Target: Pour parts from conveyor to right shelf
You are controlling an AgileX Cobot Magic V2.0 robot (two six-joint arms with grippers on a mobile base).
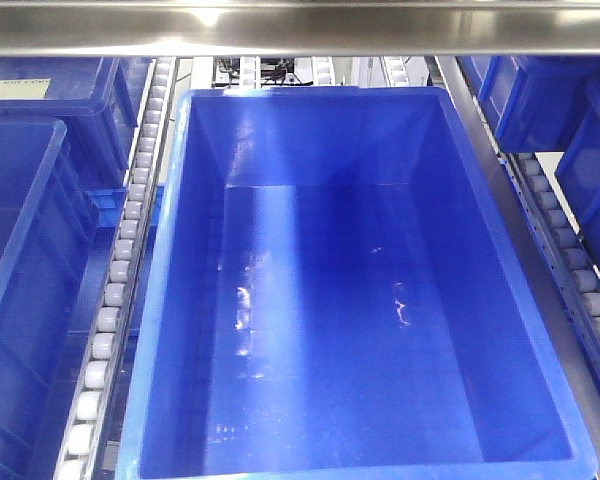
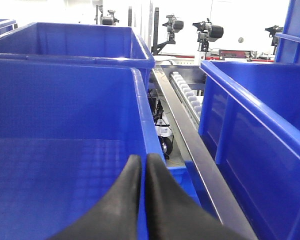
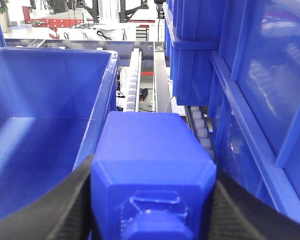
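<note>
Right shelf (image 1: 300, 25) fills the front view: a steel frame with rails of white rollers (image 1: 110, 300), and a big blue bin (image 1: 195, 250) sitting between two rails. The right gripper (image 3: 150, 200) pinches the small blue block (image 3: 150, 150) between its black fingers (image 3: 65, 210), just beside a bin's rim. The left gripper (image 2: 142, 167) hangs over another bin's wall, its tips pressed together.

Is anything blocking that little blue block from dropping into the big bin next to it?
Nothing visible does. The block, gripped by the right tool, sits just right of the bin's wall; the bin is open-topped and looks empty.
</note>
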